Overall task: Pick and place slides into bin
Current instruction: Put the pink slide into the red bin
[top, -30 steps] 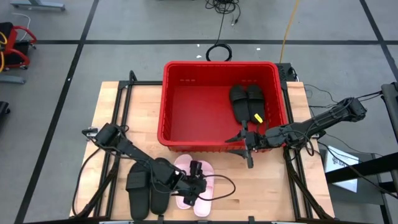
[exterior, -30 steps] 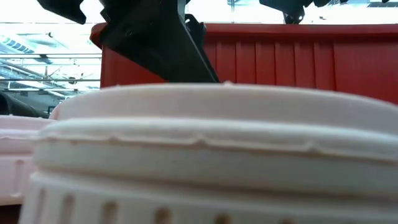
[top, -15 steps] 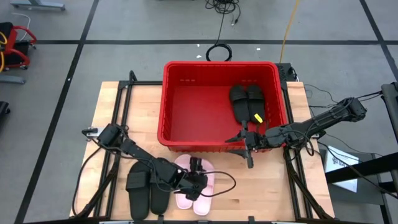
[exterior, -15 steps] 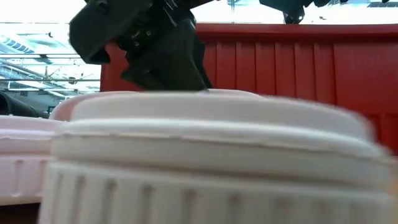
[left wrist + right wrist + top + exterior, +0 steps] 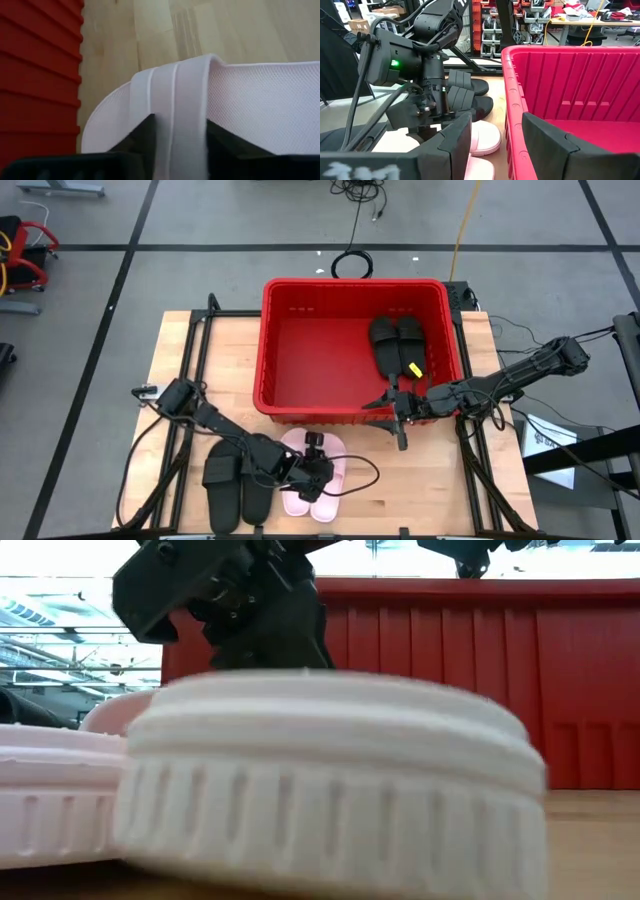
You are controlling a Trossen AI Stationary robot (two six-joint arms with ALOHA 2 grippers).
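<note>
bin (image 5: 300, 360) left half clear, table right bare

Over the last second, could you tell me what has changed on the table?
The left gripper closed on the strap of a pale pink slide, and that slide has tipped up at one end. The right gripper, the bin and the two black slides inside it stayed put.

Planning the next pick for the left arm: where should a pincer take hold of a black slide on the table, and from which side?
Probably the wide strap of a black slide, pinched from above. The strap arches off the flat sole, so one finger can slip under it. The left pincer holds a pink slide's strap like this.
</note>
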